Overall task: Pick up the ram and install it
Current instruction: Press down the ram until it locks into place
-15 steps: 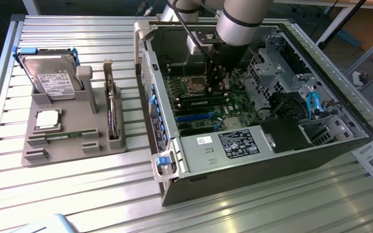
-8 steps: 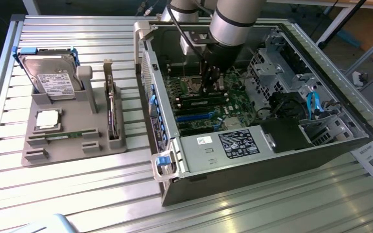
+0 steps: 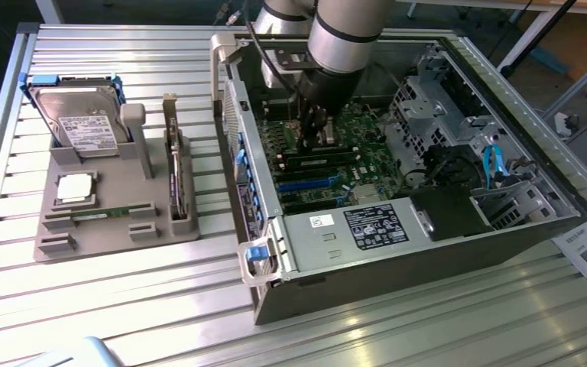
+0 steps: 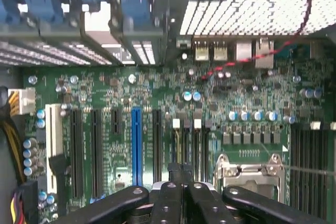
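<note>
Ram (image 3: 105, 212): looks like the thin green strip lying flat in the rear of the two slots of the grey holder (image 3: 120, 238), on the exterior view's left, well apart from the gripper. It is small in the picture, so not fully sure.

Also in the holder:
- Hard drive (image 3: 74, 126) stands upright at the back.
- Square silvery chip (image 3: 74, 187) lies just behind the ram.
- Tall dark card (image 3: 176, 180) stands on edge along the side nearest the computer case (image 3: 406, 256).

Holder and case both sit on the slatted metal table (image 3: 120, 313).

Gripper (image 3: 314, 134) is down inside the open case, over the motherboard (image 4: 252, 93). The arm covers part of the board from outside. Fingers (image 4: 167, 203) are pressed together. A dark stub shows at the tips, and I cannot tell whether it is part of the gripper or something pinched.

Wrist view, around the gripper (image 4: 182, 184):
- Black memory slots (image 4: 189, 140) with white clips lie straight ahead of the tips.
- Processor socket (image 4: 247, 174) sits just beside those slots.
- Blue slot (image 4: 137, 145) and the black card slots are on the other side.
- Red wire (image 4: 252, 59) loops over the board near the rear ports.

Tight spots:
- Labelled power supply (image 3: 375, 225) closes off the near edge of the board.
- Drive cage with a blue cable (image 3: 492, 164) sits on the exterior view's right.
- Case side wall stands between the holder and the board.
</note>
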`<state>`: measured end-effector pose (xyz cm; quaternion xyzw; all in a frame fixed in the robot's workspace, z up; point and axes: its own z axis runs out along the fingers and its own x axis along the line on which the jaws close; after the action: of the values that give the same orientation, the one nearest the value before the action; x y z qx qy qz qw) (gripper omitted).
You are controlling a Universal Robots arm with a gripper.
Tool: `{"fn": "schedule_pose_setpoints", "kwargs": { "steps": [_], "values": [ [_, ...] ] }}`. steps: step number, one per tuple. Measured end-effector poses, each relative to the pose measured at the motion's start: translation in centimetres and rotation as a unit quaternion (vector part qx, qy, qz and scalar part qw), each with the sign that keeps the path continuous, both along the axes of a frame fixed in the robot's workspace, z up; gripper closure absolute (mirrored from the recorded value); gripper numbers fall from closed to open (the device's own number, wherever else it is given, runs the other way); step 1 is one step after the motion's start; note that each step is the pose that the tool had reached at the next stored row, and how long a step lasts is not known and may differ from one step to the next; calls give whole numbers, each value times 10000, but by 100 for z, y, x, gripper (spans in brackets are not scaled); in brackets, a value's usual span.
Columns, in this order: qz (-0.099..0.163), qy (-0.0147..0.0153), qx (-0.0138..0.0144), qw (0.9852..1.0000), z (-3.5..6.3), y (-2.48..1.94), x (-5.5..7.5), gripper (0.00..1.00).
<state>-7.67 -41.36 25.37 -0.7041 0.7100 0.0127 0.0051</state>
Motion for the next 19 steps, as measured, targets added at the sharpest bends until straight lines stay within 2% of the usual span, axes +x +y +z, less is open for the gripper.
{"fn": "schedule_pose_setpoints", "kwargs": {
  "steps": [7,19],
  "values": [
    [-1,-2,0,10000,-1,0,-165,90],
    [0,-5,0,10000,-54,0,-183,90]
  ]
}}
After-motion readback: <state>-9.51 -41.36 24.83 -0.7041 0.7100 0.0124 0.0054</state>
